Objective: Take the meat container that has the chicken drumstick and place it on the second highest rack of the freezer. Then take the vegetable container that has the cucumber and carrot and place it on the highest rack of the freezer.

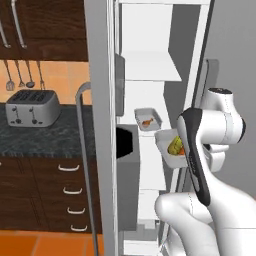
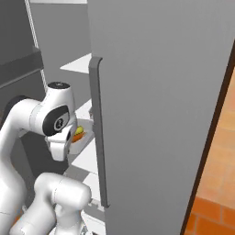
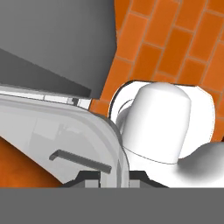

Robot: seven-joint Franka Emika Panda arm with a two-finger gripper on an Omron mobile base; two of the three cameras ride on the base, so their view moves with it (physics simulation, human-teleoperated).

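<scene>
Inside the open freezer point(image 1: 150, 65), white shelves hold the drumstick tray point(image 1: 148, 119); beside it, closed fingers grip the vegetable container point(image 1: 170, 147).

— Counted in the freezer point(image 1: 150, 60)?
— Two white containers: one meat container point(image 1: 148, 119) on a shelf, one vegetable container point(image 1: 170, 148) held off the shelf edge.
— Inside them?
— One chicken drumstick point(image 1: 147, 121) in the first; one cucumber point(image 1: 174, 145) and one carrot point(image 1: 181, 150) in the second.
— On the counter?
— One toaster point(image 1: 32, 107), four slots.
— Above it?
— Four hanging utensils point(image 1: 24, 75).
— Below?
— Four drawer handles point(image 1: 73, 197).
</scene>
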